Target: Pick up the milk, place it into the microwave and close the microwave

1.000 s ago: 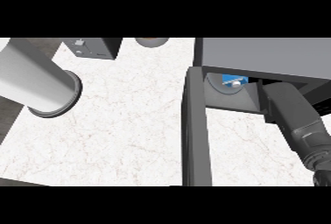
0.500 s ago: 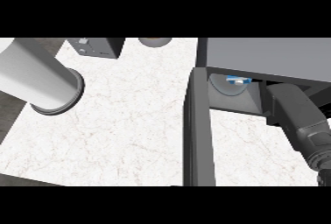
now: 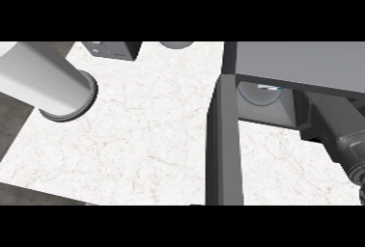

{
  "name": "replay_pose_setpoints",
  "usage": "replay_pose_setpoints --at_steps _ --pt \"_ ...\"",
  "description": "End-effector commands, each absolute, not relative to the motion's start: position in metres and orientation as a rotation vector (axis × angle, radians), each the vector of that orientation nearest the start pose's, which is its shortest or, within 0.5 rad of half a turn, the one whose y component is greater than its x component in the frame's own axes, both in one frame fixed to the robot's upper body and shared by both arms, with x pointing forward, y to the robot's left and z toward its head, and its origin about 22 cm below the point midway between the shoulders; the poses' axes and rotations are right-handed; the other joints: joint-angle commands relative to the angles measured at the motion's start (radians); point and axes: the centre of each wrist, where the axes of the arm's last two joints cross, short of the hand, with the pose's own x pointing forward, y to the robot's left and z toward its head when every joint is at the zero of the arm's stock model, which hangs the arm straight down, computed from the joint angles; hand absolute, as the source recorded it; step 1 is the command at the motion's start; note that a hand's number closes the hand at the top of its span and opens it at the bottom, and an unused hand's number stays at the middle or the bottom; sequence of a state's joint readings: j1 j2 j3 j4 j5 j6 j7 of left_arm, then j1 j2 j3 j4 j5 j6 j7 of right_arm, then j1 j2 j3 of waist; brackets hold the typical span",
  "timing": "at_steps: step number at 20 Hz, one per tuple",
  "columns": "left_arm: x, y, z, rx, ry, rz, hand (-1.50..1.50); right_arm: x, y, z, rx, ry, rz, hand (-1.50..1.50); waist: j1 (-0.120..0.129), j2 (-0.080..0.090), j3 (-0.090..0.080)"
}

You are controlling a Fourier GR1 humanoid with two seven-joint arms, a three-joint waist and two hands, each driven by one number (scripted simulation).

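the milk (image 3: 269, 89) sits inside the open microwave (image 3: 299, 62) at the bench's (image 3: 128, 144) right edge; the right arm reaches in, its robot hand hidden, state unclear.

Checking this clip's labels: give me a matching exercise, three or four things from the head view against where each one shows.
Things:
1. microwave door
2. left forearm
3. milk
4. right forearm

Places:
A. inside the microwave, only a small part showing under its top edge
B. upper left, over the counter's left edge
C. standing open, edge-on, down the middle of the view
D. at the right, reaching into the microwave's opening

Pairs: 1-C, 2-B, 3-A, 4-D
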State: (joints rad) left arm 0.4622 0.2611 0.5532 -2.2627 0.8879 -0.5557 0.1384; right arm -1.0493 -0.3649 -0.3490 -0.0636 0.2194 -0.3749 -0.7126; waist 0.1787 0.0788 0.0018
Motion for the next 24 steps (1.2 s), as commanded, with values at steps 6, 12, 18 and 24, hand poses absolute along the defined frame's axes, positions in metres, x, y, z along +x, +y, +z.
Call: replay_pose_setpoints --at_steps 6,12,18,24 --pt "0.097 0.373 0.143 -0.236 -1.953 -0.120 -1.50 0.438 -0.311 0.063 -0.699 -1.831 0.206 1.50 0.027 0.026 0.007" --pt "0.101 0.370 0.146 -0.244 -1.963 -0.152 -1.50 0.427 -0.338 0.059 -0.975 -1.744 0.294 1.50 0.035 0.036 -0.001" --pt "0.105 0.369 0.143 -0.251 -1.945 -0.153 -1.50 0.447 -0.270 0.063 -0.449 -1.864 0.241 -1.50 0.051 0.016 0.007" --pt "0.114 0.369 0.142 -0.249 -1.935 -0.169 -1.50 0.456 -0.247 0.078 -0.539 -1.810 0.357 -1.50 0.052 0.008 0.001"
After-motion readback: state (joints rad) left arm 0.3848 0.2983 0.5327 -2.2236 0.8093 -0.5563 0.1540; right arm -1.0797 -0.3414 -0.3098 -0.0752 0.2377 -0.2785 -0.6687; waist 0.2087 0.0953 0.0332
